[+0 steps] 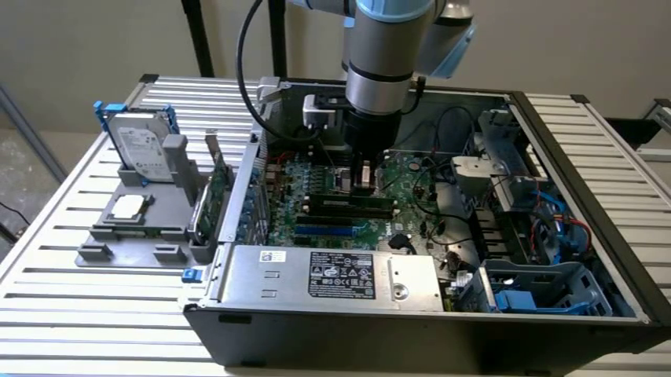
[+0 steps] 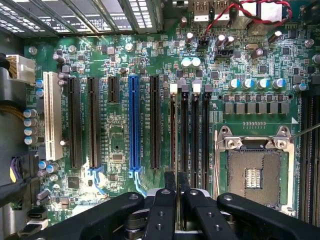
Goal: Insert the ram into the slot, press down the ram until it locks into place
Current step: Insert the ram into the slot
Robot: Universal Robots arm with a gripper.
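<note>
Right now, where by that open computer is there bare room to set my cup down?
The slatted table is bare between the grey tray and its near edge, and along the exterior view's right of the computer case. Inside the case it is crowded: the arm hangs over the packed circuit board.

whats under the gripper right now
Four black memory slots on the motherboard, next to the CPU socket. The gripper covers the slots' near ends, so what lies there is hidden.
</note>
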